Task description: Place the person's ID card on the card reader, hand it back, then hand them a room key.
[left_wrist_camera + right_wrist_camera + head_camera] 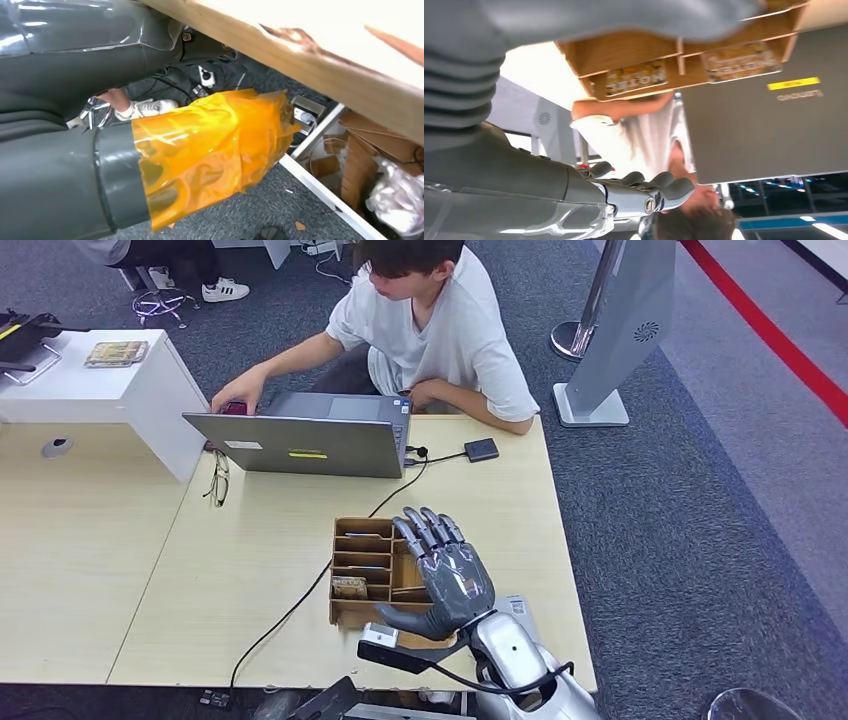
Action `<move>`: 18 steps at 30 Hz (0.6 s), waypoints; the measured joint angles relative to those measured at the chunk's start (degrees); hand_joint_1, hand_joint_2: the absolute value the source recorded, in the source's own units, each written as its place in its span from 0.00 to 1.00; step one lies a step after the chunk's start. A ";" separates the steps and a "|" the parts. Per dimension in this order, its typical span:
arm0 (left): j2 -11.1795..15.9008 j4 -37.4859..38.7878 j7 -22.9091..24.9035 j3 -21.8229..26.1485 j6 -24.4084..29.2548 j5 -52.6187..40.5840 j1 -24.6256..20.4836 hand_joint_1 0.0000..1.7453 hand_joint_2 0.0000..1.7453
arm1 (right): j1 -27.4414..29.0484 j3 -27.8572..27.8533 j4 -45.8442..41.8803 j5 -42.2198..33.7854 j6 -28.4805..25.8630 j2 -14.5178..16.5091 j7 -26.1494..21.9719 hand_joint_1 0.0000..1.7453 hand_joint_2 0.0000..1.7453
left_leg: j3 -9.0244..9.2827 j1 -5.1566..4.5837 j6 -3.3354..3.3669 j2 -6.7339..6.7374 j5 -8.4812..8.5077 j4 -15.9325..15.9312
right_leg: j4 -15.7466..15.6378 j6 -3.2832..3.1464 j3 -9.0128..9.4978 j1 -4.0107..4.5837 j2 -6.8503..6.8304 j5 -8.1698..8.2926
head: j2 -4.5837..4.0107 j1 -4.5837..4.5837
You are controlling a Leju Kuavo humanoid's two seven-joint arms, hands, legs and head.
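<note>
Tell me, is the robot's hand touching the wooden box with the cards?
Cannot tell. In the head view the right hand overlaps the wooden card box, hiding any gap or contact; the right wrist view does not show it either.

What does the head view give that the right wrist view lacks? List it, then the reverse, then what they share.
Head view alone: eyeglasses, a black cable and a small black box beside the laptop.
Right wrist view alone: the printed faces of two cards in the organiser's slots, and the ribbed grey wrist cover.
Both: the right robot hand, empty with fingers apart, the wooden organiser, the tabletop, the grey laptop with its yellow sticker, and the person in a white shirt.
</note>
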 joint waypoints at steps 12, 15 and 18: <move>-0.56 -3.51 4.25 1.68 3.02 2.89 2.50 0.00 0.00 | 4.86 -4.99 2.28 2.72 -2.74 -0.15 0.68 0.00 1.00 | -0.02 0.00 0.01 0.00 -0.01 0.00 | -0.01 0.00 0.00 0.00 -0.02 -0.01 | 0.00 -0.01; -0.56 -3.81 4.35 1.74 3.16 3.03 2.70 0.00 0.00 | 5.14 -5.52 2.43 2.76 -2.73 -0.15 0.67 0.00 1.00 | -0.02 0.00 0.01 0.00 -0.01 0.00 | -0.01 0.01 0.00 0.00 -0.02 -0.01 | 0.00 0.00; -0.58 -4.02 4.72 1.81 3.41 3.35 2.83 0.00 0.00 | 5.36 -5.84 2.45 2.87 -2.68 -0.15 0.67 0.00 1.00 | -0.02 0.00 0.01 0.00 -0.01 0.00 | -0.01 0.01 0.00 0.00 -0.02 -0.01 | 0.00 0.00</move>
